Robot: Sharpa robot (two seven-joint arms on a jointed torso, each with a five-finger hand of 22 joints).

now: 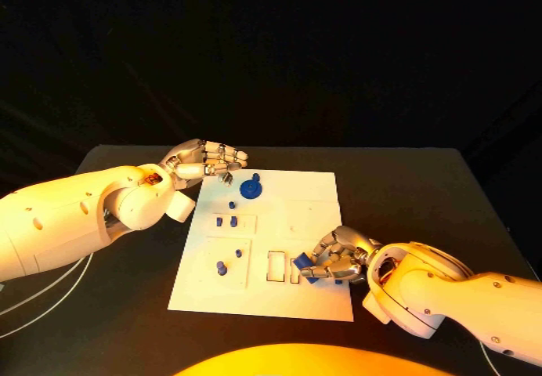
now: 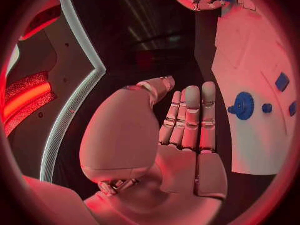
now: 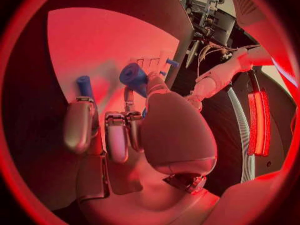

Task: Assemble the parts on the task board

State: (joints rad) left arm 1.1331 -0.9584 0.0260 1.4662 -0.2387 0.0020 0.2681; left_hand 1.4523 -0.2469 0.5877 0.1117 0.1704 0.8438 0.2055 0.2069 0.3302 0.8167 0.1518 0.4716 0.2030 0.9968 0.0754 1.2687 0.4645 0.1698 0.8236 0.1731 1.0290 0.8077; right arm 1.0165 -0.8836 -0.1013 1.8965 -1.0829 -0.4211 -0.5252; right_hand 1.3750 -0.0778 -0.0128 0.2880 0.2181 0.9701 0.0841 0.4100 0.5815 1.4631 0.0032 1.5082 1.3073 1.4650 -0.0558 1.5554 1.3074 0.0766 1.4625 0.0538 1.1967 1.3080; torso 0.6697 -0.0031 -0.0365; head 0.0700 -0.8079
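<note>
White task board (image 1: 305, 204) lying flat in the middle of the black table (image 1: 452, 188), long side running away from the robot. Small blue parts scattered over it: a round disc-shaped part (image 1: 252, 188) near the far left corner, a tiny stud (image 1: 233, 205) just below that, two short upright pieces (image 1: 226, 222) in a raised square block, two more pieces (image 1: 229, 262) on the square raised panel at the near left. Rectangular slots (image 1: 276, 265) cut into the near middle of the board.

At the board's near right edge, right hand (image 1: 331, 261) curled in around a blue part (image 1: 305, 262), fingers bent over it just beside the slots. Same grip seen from the right wrist: a blue cylinder-ended piece (image 3: 134, 77) pinched between thumb and fingertips, a second blue shape (image 3: 84, 85) beyond the outer finger, unclear whether held or resting on the board.

At the far left corner, left hand (image 1: 210, 161) hovering just off the board's edge, next to the disc-shaped part but apart from it. From the left wrist, fingers (image 2: 190, 117) straight and pressed together side by side, thumb alongside, palm bare, nothing held; disc (image 2: 243, 105) on the board beyond the fingertips.
</note>
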